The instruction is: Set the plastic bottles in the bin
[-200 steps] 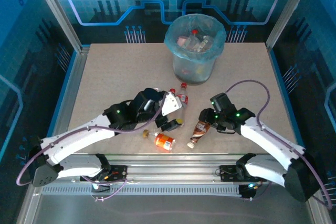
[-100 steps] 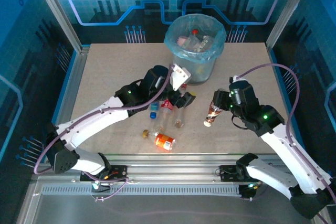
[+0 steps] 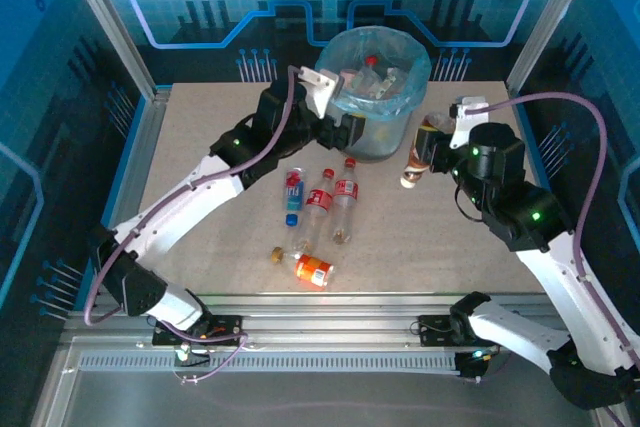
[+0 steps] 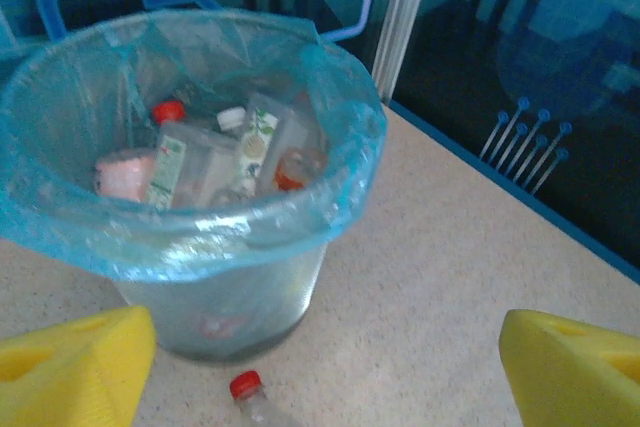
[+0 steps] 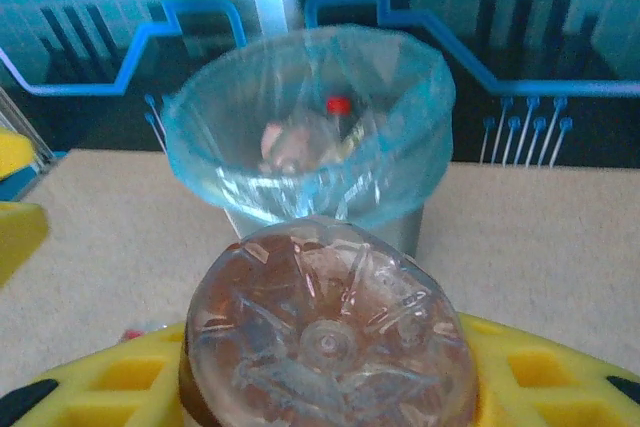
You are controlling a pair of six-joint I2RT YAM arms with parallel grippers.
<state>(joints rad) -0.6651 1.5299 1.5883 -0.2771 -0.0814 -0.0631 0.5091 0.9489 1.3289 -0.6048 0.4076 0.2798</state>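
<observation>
The bin point(image 3: 372, 97), grey with a light-blue bag, stands at the back middle and holds several bottles point(image 4: 210, 152). My left gripper point(image 3: 345, 130) hovers open and empty against the bin's left side; its yellow fingers point(image 4: 70, 367) frame the bin point(image 4: 215, 277) and a red-capped bottle point(image 4: 245, 387) below. My right gripper point(image 3: 432, 142) is shut on a brown-labelled bottle point(image 3: 414, 165), held in the air just right of the bin. That bottle's base point(image 5: 325, 337) faces the right wrist camera, with the bin point(image 5: 310, 137) behind it.
On the table lie a blue-labelled bottle point(image 3: 293, 190), two red-labelled bottles point(image 3: 318, 205) point(image 3: 346, 199) and an orange bottle point(image 3: 312, 269). Metal posts and blue walls close the table's sides.
My right gripper lifted the brown-labelled bottle off the table and carried it up beside the bin. My left gripper rose from the lying bottles to the bin's left side.
</observation>
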